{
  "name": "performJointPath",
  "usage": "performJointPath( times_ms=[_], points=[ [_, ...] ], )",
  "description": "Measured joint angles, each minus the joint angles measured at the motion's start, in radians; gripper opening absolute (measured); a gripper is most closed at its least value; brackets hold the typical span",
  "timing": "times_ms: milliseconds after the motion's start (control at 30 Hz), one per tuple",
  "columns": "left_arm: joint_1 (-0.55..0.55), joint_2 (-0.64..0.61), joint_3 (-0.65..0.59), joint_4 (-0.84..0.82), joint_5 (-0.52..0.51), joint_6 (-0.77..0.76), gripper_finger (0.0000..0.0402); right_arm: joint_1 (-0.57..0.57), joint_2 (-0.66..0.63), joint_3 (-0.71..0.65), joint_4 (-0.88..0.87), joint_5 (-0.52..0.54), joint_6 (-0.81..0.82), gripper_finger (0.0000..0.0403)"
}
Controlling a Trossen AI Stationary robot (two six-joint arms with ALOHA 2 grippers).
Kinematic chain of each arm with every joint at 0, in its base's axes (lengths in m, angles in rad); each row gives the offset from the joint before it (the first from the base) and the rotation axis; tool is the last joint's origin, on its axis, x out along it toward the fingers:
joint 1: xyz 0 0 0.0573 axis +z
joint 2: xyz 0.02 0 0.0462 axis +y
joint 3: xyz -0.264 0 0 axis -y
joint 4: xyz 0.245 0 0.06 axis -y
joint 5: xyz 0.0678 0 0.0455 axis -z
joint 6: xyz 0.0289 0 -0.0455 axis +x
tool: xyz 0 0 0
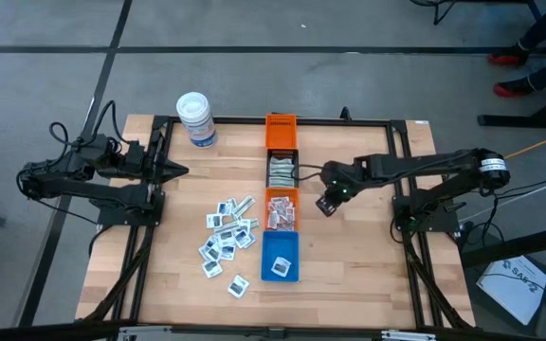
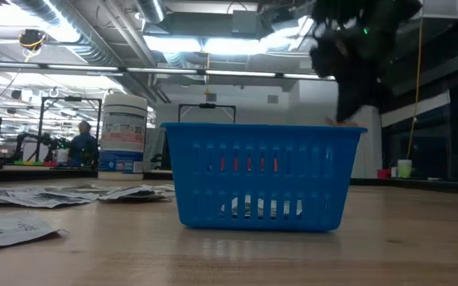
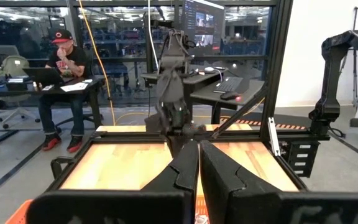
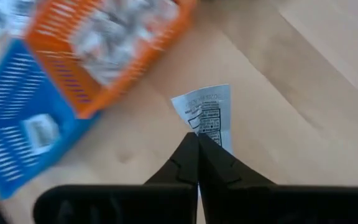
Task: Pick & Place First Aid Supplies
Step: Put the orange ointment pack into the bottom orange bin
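Packet (image 4: 207, 116), white with black print, hangs pinched in my right claw (image 4: 197, 138), clenched on its edge, above bare bench (image 1: 349, 256) at 3 o'clock of the lower orange bin (image 1: 282, 207). I'd swing toward 9 o'clock, centre over a bin, then release low. Only the right wrist view shows the pinch. Left claw (image 3: 197, 146) clenched empty, parked at 9 o'clock.

One white packet (image 4: 207, 115) with black print hangs pinched in the right gripper (image 4: 197, 138); other packets (image 1: 227, 239) lie scattered well to its left.
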Motion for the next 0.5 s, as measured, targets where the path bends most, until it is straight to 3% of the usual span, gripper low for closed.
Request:
performJointPath(
  times_ms=[200,500],
  points=[
    [0.0,0.0,0.0,0.0,0.0,0.0,0.001,0.003,-0.001,0.111,0.001,-0.063,-0.054,0.0001],
    [0.0,0.0,0.0,0.0,0.0,0.0,0.0012,0.03,-0.002,0.251,0.004,-0.065,-0.078,0.0001]
  ],
)
